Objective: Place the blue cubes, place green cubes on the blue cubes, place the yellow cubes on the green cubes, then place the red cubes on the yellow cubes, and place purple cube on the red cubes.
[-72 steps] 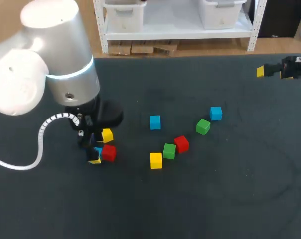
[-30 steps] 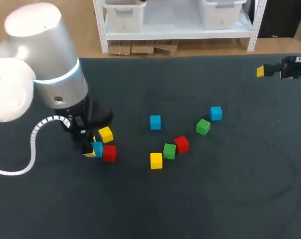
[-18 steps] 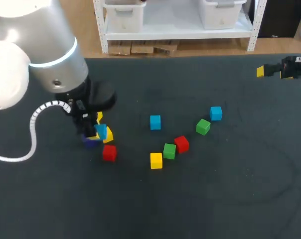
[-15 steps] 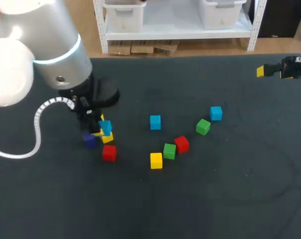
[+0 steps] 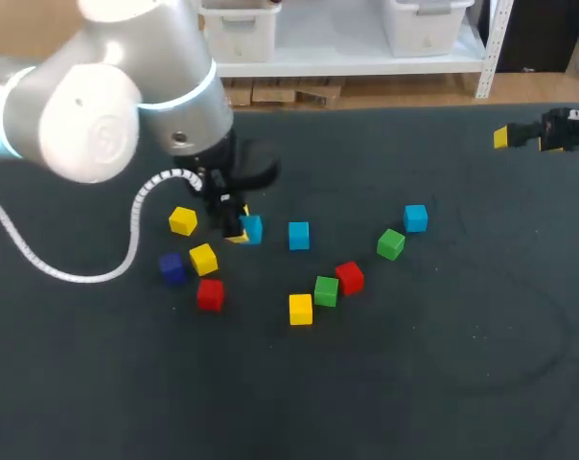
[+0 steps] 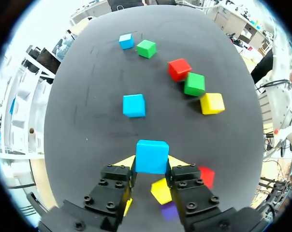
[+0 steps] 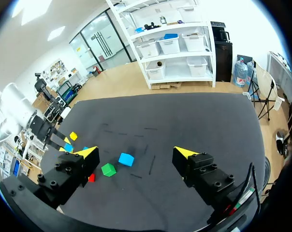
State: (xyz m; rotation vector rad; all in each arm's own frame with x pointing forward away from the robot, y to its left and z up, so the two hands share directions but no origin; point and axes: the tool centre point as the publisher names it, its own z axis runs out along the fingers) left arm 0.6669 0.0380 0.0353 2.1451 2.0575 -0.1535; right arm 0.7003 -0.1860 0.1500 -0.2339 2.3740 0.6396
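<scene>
The dark table point(image 5: 443, 383) was recorded beneath both arms. The left arm point(image 5: 127, 86) was seen coming in from the left side and reaching toward the middle, with a white cable point(image 5: 79, 273) looped below it. The right gripper point(image 5: 529, 139) was noted at the far right edge of the table, well apart from every cube. In its own wrist view its fingers were spread wide with nothing between them. The left gripper point(image 6: 152, 164) was found closed on the held blue cube point(image 6: 151, 155), one finger pressed against each side. In the head view that cube was placed just beside the middle blue cube point(image 5: 298, 235), near it but apart.

The loose cubes were logged resting singly on the table. The centre red cube point(image 5: 349, 277), centre green cube point(image 5: 326, 290) and centre yellow cube point(image 5: 300, 309) were set close together in a slanting line. The right green cube point(image 5: 390, 243) was noted just beside the far blue cube point(image 5: 415, 218). Toward the left, the upper yellow cube point(image 5: 182, 220) was seen alone. The lower yellow cube point(image 5: 203, 259), purple cube point(image 5: 172, 268) and left red cube point(image 5: 210, 294) were grouped near one another.
</scene>
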